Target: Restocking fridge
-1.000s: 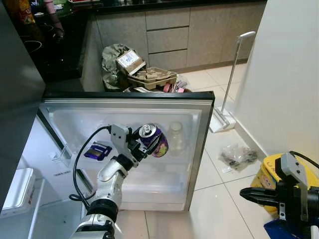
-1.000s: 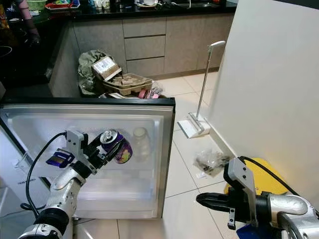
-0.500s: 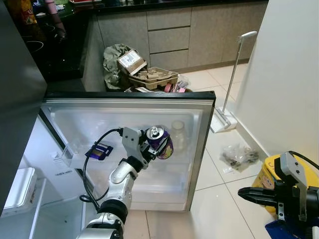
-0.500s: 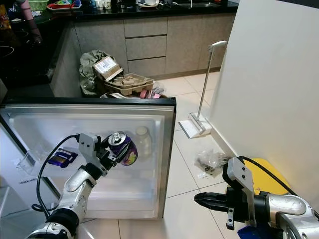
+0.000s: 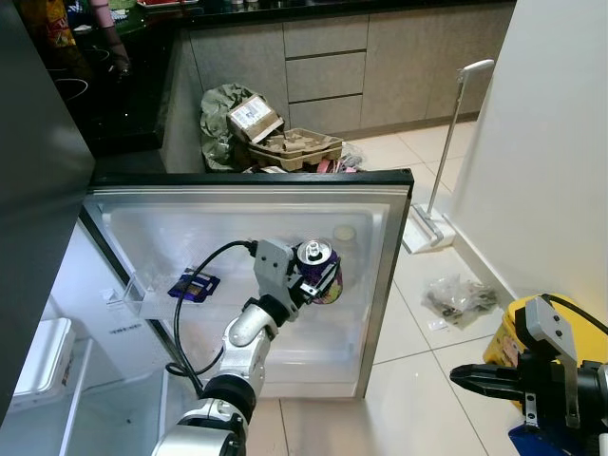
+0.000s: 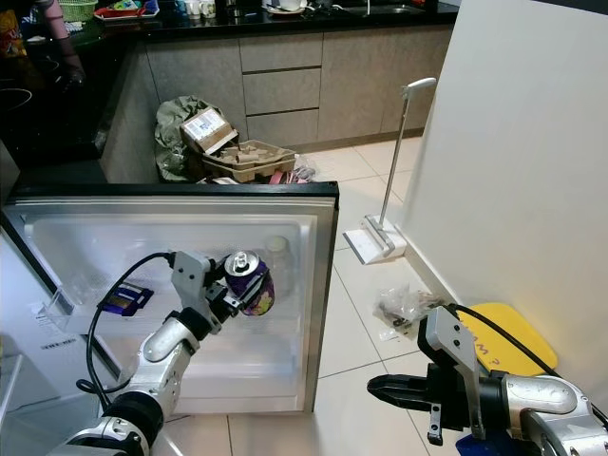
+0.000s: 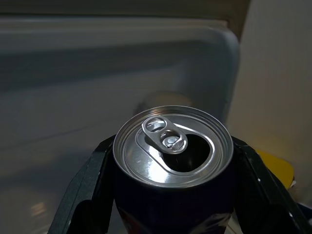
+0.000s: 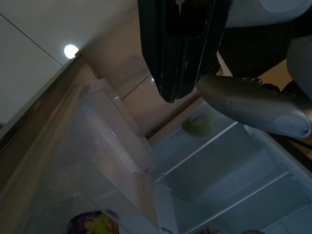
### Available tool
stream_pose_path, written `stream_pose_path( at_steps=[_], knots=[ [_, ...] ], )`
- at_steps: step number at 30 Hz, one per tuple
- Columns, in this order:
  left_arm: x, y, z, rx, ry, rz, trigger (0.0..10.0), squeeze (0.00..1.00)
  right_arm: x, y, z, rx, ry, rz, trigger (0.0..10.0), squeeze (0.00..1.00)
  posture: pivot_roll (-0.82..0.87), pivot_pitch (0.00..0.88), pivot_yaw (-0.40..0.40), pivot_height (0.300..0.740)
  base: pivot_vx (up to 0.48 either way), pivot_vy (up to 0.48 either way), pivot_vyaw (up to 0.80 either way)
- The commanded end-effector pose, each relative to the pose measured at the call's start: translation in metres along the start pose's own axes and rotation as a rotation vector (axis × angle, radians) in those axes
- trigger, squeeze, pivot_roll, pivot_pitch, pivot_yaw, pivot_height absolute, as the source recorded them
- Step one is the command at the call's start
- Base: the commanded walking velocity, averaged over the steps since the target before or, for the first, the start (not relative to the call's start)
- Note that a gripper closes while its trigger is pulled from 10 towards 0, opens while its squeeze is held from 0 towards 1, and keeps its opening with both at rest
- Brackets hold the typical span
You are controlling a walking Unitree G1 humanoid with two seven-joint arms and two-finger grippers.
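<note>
The left gripper (image 5: 318, 277), jaws clamped on a can (image 5: 321, 272), holds it at the fridge door (image 5: 385, 247) near its outer edge, beside a bottle (image 6: 276, 249). Next, I judge: lower it into the door shelf, then release. The right gripper (image 6: 391, 388) hangs idle, jaws closed.

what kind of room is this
Most likely a home kitchen: an open fridge door, grey drawers under a dark countertop, and a tiled floor. The left gripper holds a can.

One purple can (image 5: 321, 274), one bottle (image 5: 344, 236) and one blue packet (image 5: 193, 284) at one open fridge door (image 5: 385, 275); one mop (image 5: 439, 180), one yellow bucket (image 6: 502, 348), two grippers.
</note>
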State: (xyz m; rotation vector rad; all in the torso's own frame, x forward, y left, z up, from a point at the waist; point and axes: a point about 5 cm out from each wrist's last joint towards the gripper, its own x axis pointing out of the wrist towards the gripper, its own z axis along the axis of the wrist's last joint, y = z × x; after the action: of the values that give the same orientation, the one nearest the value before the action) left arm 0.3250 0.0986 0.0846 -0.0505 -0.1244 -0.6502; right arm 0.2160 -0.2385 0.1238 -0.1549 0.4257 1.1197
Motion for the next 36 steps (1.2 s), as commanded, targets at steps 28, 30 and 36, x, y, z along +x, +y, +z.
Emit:
stream_pose_path(
  at_steps=[28,30,36],
  knots=[
    [0.008,-0.003,-0.012,0.133,0.147,0.073,10.0,0.00,-0.001,0.003,0.004,-0.009,-0.002,-0.009,10.0,0.00,-0.04,0.000,0.051,0.740,0.000,0.000,0.00],
    [0.007,0.002,-0.012,0.121,0.158,0.110,10.0,0.00,-0.001,0.004,0.004,-0.009,-0.003,-0.009,10.0,0.00,-0.05,0.000,0.052,0.740,0.000,0.000,0.00],
    [0.005,0.007,-0.012,0.106,0.166,0.142,10.0,0.00,-0.001,0.005,0.005,-0.011,-0.004,-0.013,10.0,0.00,-0.05,0.000,0.054,0.740,0.000,0.000,0.00]
  ],
)
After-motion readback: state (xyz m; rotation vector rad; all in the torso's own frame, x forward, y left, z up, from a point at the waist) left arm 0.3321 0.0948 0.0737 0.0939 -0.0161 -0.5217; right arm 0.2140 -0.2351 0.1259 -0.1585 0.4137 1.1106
